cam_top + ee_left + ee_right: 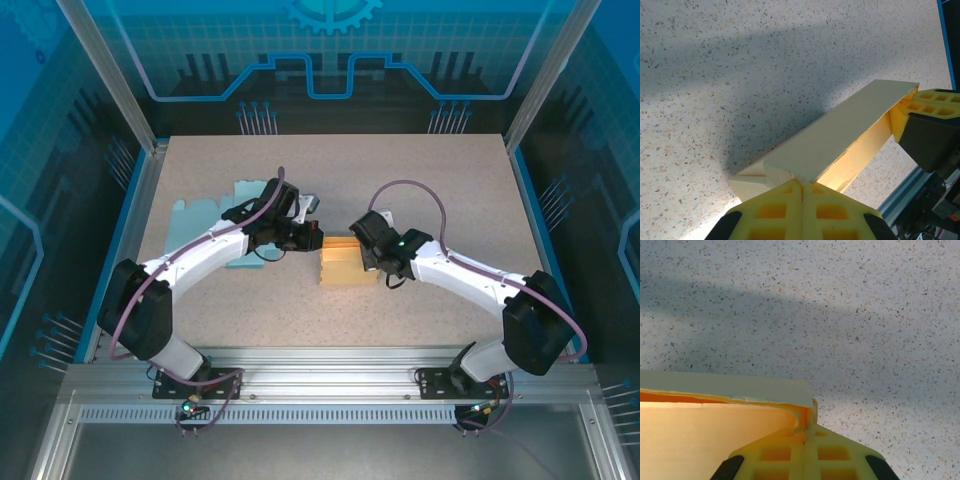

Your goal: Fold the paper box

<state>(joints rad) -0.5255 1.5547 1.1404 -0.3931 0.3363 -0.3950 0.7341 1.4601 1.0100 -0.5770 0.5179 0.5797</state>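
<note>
Where the two arms meet near the middle of the speckled table [450,190], the paper box [338,268] is held up in the air: a tan, partly folded piece set between the two wrists. It is held from both sides. The left gripper [316,238] is placed at the box's far left corner, and the right gripper [358,250] at its right side.

In the left wrist view the left gripper's yellow fingers [775,212] are pressed together with no gap between them, and a corner of the box [835,132] is caught at their tips. At the box's opposite end the yellow fingers [922,100] of the right gripper are seen set against it.

In the right wrist view the right gripper [807,435] is likewise closed tight, with a thin edge of the box wall [725,387] nipped between the pads; the warm-lit inner face is seen below that wall.

A pale blue-green sheet [215,212] is laid flat on the table beneath the left arm, apart from the box.
</note>
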